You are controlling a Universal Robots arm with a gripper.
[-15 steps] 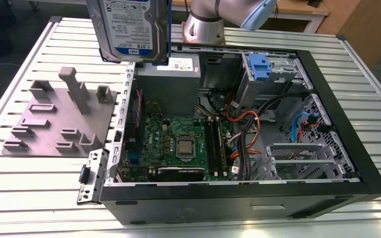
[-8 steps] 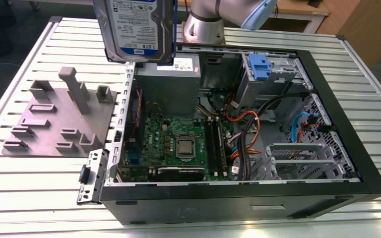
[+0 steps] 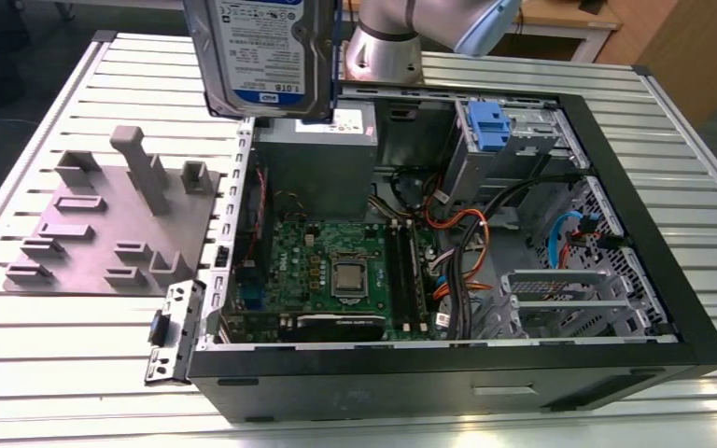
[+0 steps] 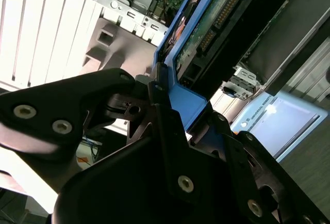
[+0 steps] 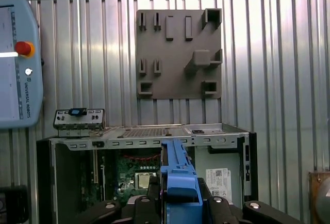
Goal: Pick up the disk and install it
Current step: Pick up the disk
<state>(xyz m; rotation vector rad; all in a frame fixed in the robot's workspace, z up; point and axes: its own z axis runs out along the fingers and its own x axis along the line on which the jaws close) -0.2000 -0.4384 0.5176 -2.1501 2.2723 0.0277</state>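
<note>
The disk, a silver drive with a white-and-blue label and blue side rails, hangs upright in the air above the back left corner of the open computer case in the exterior view. In the second wrist view its green circuit side and blue rail face the camera. My gripper is shut on the disk, its black fingers clamping the blue rail. The first wrist view looks down the disk's blue edge, held in the gripper, onto the case below.
Inside the case are a grey power-supply box, the motherboard, cables and a drive bay with a blue latch. A grey fixture plate with upright pegs lies left of the case on the slatted table. A teach pendant lies nearby.
</note>
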